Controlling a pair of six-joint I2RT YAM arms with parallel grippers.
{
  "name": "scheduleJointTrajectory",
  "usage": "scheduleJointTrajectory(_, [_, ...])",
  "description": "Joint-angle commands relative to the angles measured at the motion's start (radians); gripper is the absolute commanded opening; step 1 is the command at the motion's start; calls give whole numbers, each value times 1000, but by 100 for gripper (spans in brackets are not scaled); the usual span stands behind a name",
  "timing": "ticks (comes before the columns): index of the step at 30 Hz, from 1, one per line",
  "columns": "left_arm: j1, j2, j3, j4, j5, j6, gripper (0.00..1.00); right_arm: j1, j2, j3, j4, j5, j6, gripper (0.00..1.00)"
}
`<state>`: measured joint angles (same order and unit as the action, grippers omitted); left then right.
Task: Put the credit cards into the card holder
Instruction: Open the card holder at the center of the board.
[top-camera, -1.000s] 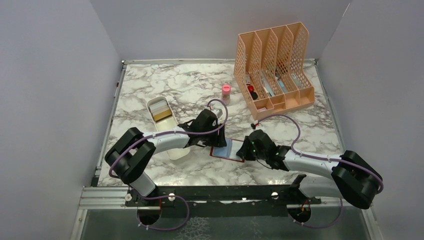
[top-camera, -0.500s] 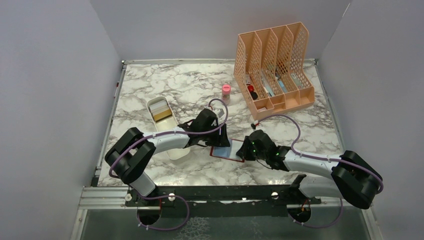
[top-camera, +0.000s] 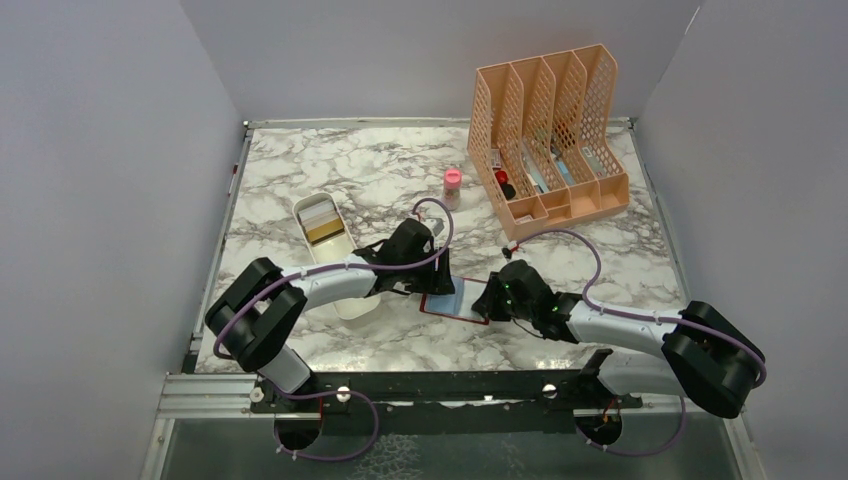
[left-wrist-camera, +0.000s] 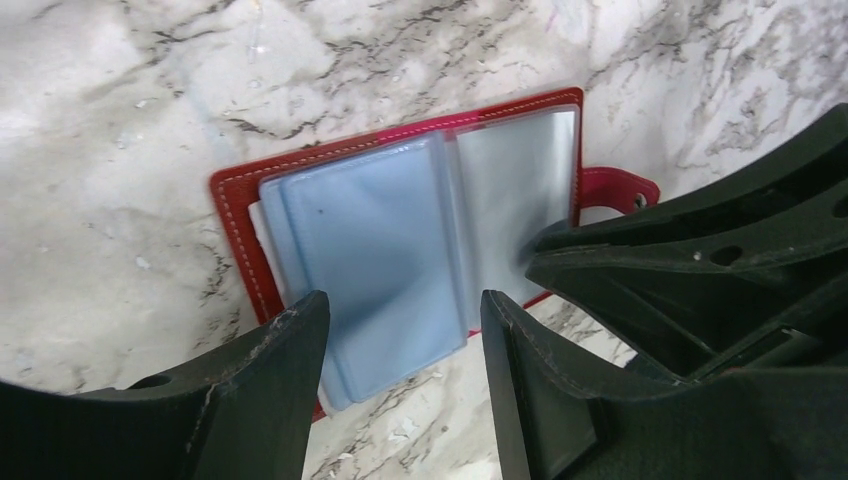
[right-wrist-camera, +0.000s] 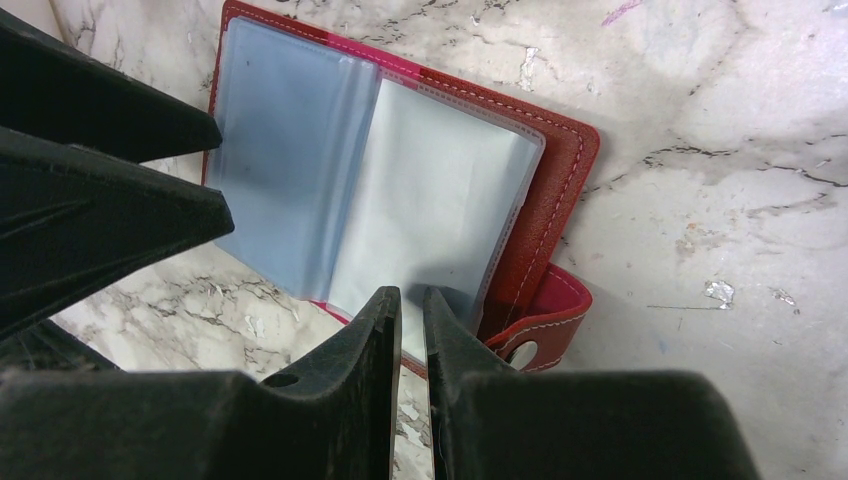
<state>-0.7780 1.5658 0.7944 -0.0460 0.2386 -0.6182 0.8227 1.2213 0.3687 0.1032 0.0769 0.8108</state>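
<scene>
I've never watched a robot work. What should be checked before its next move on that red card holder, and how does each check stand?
1. Card holder lies open on the table, clear sleeves facing up: ok.
2. Left gripper is open above the sleeves: ok.
3. A card is ready in the left gripper: not ok, nothing sits between its fingers.
4. Right gripper has a hold on a sleeve edge: cannot tell. Its fingers are almost closed there, but the contact is hidden.
5. Cards are waiting in the white tray: ok. White and gold ones are inside.
</scene>
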Motion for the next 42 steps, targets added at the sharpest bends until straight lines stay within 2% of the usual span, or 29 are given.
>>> scheduleJointTrajectory(1, [2, -27, 0, -30, -63, 29, 61, -5, -5, -16, 2, -7, -1, 19])
scheduleJointTrajectory(30, [2, 24, -5, 30, 3, 17, 61, -5, -23, -18, -7, -2, -5, 19])
scheduleJointTrajectory(42, [2, 19, -14, 88, 100, -21, 61, -5, -23, -23, -2, -3, -6, 19])
